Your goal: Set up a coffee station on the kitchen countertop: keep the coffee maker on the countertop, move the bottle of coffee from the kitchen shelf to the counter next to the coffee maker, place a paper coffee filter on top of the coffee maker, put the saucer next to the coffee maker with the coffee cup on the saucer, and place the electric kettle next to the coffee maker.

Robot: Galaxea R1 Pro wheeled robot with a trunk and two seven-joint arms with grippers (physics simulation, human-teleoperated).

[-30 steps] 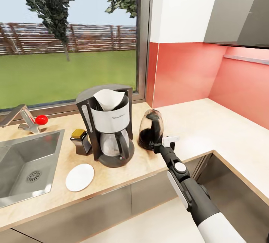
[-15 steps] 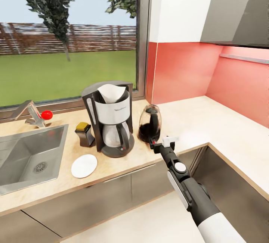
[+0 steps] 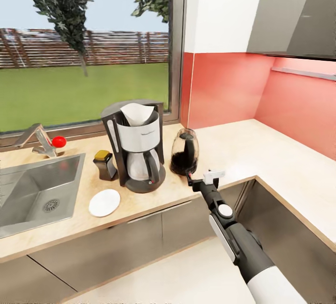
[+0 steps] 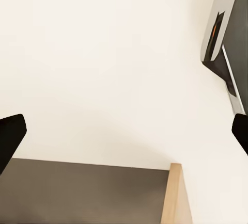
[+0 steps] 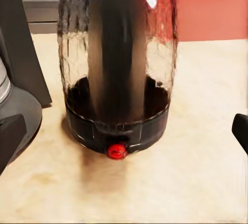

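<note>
- Five of the task's things stand on the long beige wood-grain countertop [image 3: 261, 154]: the tall grey-and-silver coffee maker [image 3: 136, 152] near the back edge by the window, the white paper coffee filter [image 3: 136, 112] seated in its top, the small dark brown bottle of coffee [image 3: 104, 165] with a gold cap just beside it on the sink side, the flat white saucer [image 3: 104, 202] near the front edge, and the squat dark-glass electric kettle [image 3: 184, 152] just beside the machine on the corner side.
- Right gripper [image 3: 204, 179] sits off the front edge, apart from the kettle, with its jaws spread and nothing between them; its wrist camera faces the kettle's black handle and red switch [image 5: 117, 151].
- Left gripper [image 4: 124, 136] is also spread wide and holds nothing, over pale flooring beside a cabinet edge.
- Kettle judgement: rigid, glass-walled, probably breakable and slick; the black handle is the safest hold.
- Remaining item, judged from the task: the coffee cup. It should be light, stiff and chippable; taking it by the rim or handle seems best, since the saucer can slide when the cup is set on it.
</note>
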